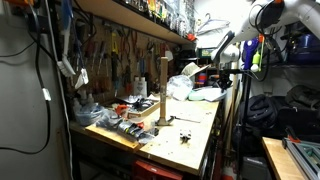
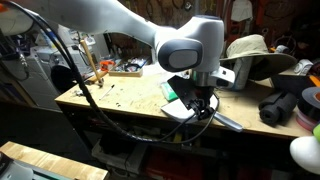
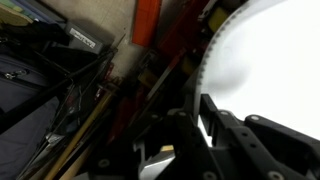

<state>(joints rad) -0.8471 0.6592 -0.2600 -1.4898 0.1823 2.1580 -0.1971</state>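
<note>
My gripper [image 2: 197, 108] hangs from the white and grey arm [image 2: 190, 48] just above the wooden workbench [image 2: 120, 98]. It is over a white plate near the bench's front edge. In the wrist view the two dark fingers [image 3: 200, 122] lie close together with only a thin gap and the rim of a white object shows between them. A large white surface [image 3: 270, 50] fills that view's upper right. In an exterior view the arm [image 1: 262, 18] reaches down at the far end of the bench [image 1: 190, 135].
A tan hat [image 2: 250, 48] lies behind the gripper, with a black bundle [image 2: 285, 105] beside it. A wooden post [image 1: 162, 92] stands mid-bench. Tools hang on the back wall [image 1: 110, 50]. Black cables [image 2: 95, 95] drape over the front edge.
</note>
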